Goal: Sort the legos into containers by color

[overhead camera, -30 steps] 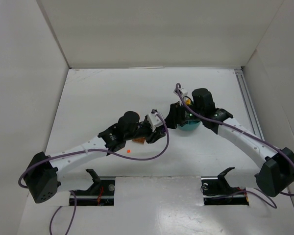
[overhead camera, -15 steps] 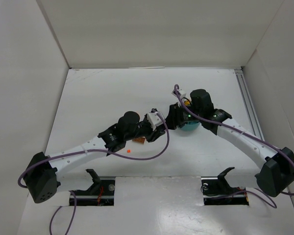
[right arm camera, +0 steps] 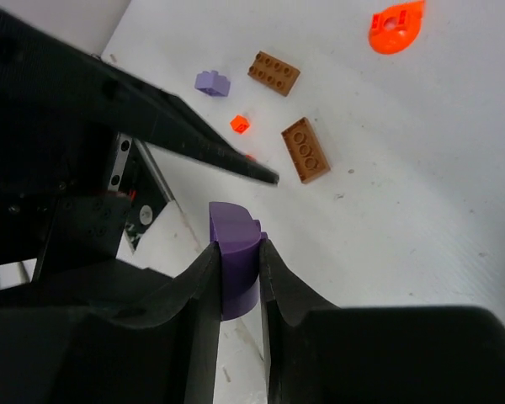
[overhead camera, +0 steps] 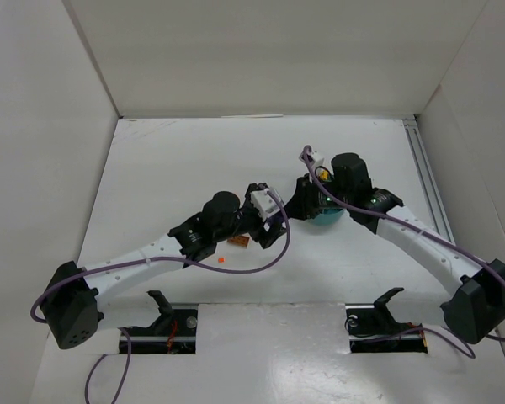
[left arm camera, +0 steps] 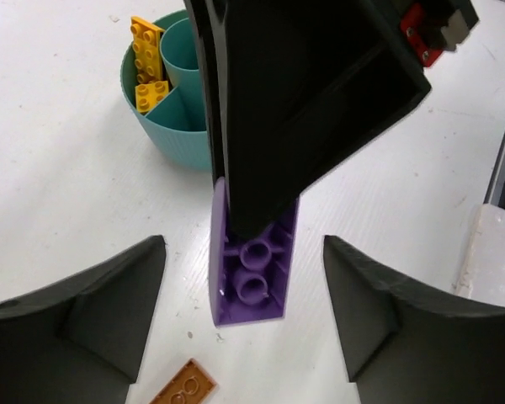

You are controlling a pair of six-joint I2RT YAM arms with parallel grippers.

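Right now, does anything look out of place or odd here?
Yes. A purple brick is held on end by the right gripper, between the open fingers of the left gripper, beside the teal tub and not inside it.

The white table (overhead camera: 168, 168) carries a teal tub (left arm camera: 164, 139) and loose bricks (right arm camera: 305, 150).

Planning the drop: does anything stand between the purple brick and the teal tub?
Nothing visible does. The right gripper pinches the purple brick close beside the teal tub, only white table showing between them. The left gripper is open, its fingers flanking it, clear of that path.
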